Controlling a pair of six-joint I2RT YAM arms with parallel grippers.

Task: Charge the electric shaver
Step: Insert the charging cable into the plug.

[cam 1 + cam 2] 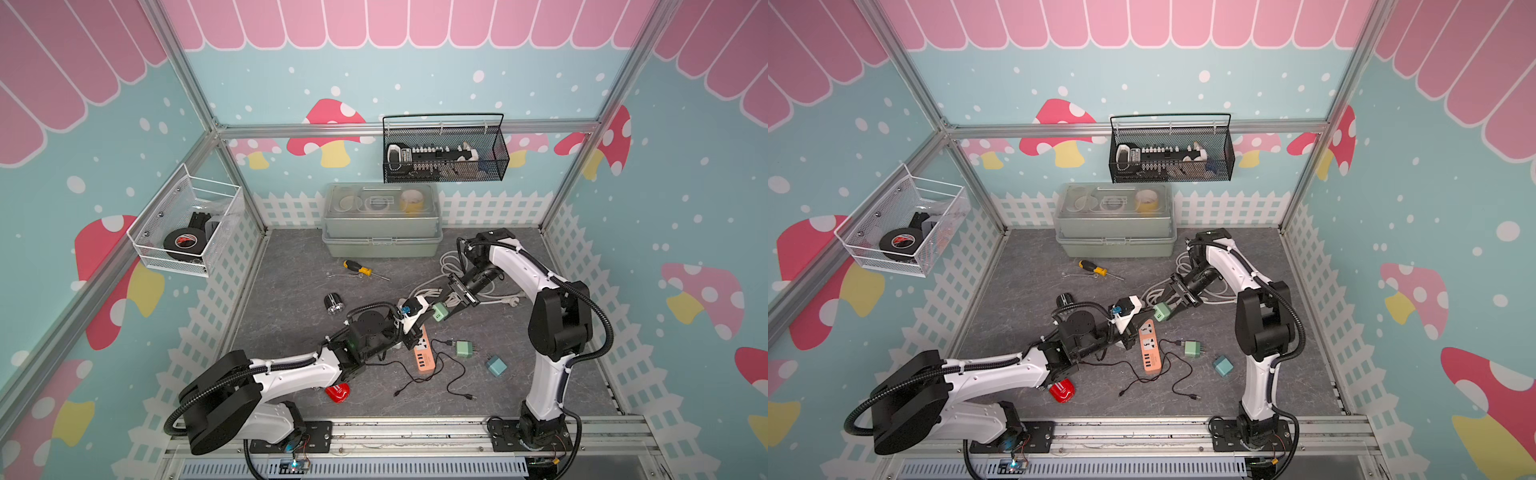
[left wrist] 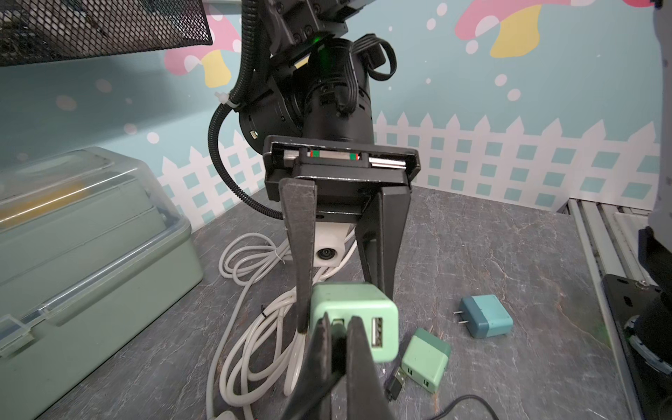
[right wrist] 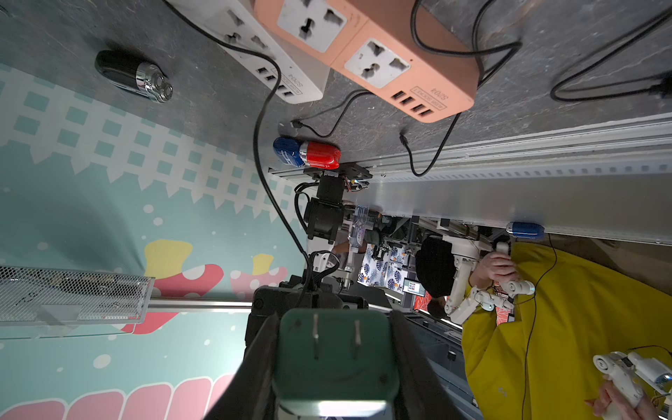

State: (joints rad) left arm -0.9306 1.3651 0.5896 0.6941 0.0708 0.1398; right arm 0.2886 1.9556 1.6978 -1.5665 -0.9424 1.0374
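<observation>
Above the bench point(image 1: 291, 286), the right gripper point(image 1: 448, 306) clasped a likely light, rigid green charger point(image 2: 354, 309) by its flat sides, the left gripper point(image 2: 339, 329) pinched a cable's USB plug point(image 2: 338, 322) at its port, and the slick-looking black shaver point(image 1: 333, 306) lay well apart.

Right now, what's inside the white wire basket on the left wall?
In the white basket, a black tape roll lies in front. Behind it a dark item is partly covered by the roll; I cannot tell what it is.
</observation>
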